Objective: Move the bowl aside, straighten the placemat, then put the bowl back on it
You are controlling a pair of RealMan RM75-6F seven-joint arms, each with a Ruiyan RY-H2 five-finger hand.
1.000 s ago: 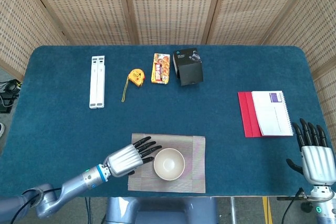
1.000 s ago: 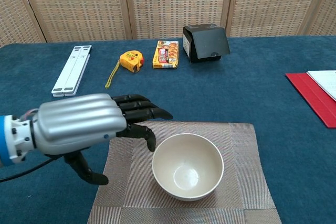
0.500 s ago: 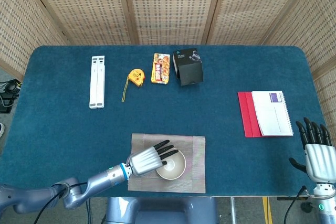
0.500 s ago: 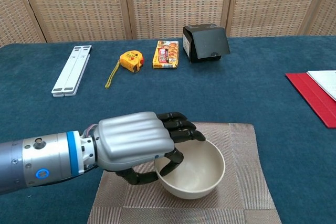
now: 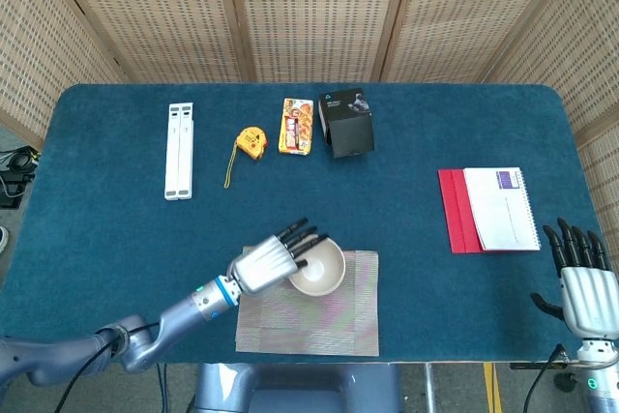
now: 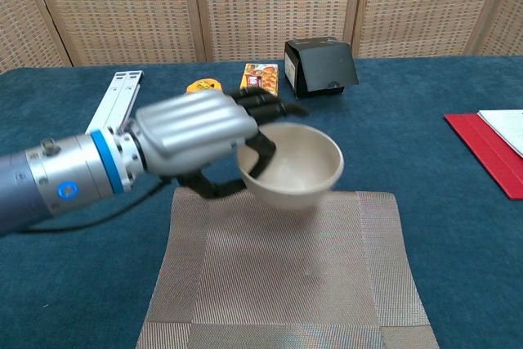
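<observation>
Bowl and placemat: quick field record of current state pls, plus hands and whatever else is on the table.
bowl: cream bowl, lifted off the placemat, held at its near-left rim
placemat: woven placemat, flat on the blue table, nothing resting on it
left hand: left hand grips the bowl's rim
right hand: right hand at the table's right edge, holding nothing, fingers apart
far side: white folded stand, yellow tape measure, snack packet, black box
right side: white notebook lying on a red folder
</observation>
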